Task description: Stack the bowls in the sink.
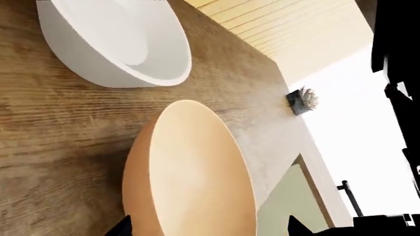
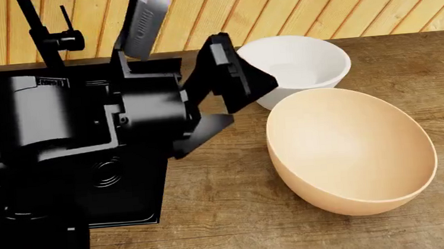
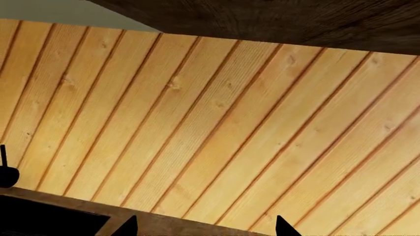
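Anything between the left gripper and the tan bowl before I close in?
Nothing: in the head view, only bare wooden counter lies between the left gripper and the tan bowl. The white bowl sits behind.

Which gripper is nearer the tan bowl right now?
Left. The left gripper is open beside the tan bowl, at its sink-side rim. The right gripper faces the wall, no bowl in its view.

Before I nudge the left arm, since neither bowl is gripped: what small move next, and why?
Probably ease the left gripper right, onto the peach-tan bowl's near rim. Its jaws stand open beside that bowl, which sits on the counter next to the white bowl.
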### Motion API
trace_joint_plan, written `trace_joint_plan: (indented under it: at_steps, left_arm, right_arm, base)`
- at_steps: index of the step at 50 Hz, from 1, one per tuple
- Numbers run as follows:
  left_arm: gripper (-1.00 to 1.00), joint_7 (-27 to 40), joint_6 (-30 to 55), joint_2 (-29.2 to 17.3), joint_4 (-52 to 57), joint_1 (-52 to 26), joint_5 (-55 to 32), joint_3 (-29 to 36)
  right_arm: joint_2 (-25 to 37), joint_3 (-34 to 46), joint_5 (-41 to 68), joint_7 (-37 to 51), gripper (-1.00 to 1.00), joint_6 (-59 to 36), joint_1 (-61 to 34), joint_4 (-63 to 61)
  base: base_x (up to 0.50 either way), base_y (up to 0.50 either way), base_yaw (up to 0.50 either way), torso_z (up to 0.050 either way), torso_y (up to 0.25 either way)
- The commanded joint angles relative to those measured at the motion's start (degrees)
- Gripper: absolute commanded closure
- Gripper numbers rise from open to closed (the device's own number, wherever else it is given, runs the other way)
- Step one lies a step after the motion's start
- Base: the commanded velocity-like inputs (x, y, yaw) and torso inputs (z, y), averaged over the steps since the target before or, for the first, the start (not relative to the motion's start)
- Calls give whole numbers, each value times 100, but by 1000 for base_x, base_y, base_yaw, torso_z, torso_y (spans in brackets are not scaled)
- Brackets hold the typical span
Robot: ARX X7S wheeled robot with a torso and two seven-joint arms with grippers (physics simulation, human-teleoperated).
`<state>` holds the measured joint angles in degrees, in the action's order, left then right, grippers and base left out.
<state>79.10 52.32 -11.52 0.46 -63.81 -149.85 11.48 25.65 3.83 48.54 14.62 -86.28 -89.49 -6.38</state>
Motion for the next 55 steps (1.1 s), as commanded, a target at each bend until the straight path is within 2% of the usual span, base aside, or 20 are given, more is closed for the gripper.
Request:
trace_joint_plan:
  at_steps: [1, 13, 22, 34, 55]
  left_arm:
    - [-100, -80, -550, 369, -186, 294, -338, 348]
    - [-100, -338, -219, 373, -601, 504, -189, 772]
    - [-100, -619, 128, 316, -1081, 497, 290, 1033]
    - [-100, -1094, 663, 301, -1785, 146, 974, 1350]
    - [-100, -1586, 791, 307, -2134, -140, 1365, 1461]
  right_arm:
    - [5, 68, 129, 44, -100, 59, -47, 155]
    - [-8, 95, 221, 120, -100, 151, 6, 222]
    - [15, 49, 312, 192, -100, 167, 94, 228]
    - [15, 66, 382, 244, -100, 263, 196, 266]
    - [9, 95, 522, 385, -100, 278, 254, 285]
  base:
    - [0, 0, 0, 0, 0]
    - [0, 0, 0, 0, 0]
    - [0, 0, 0, 0, 0]
    - [0, 0, 0, 0, 0]
    - [0, 0, 0, 0, 0]
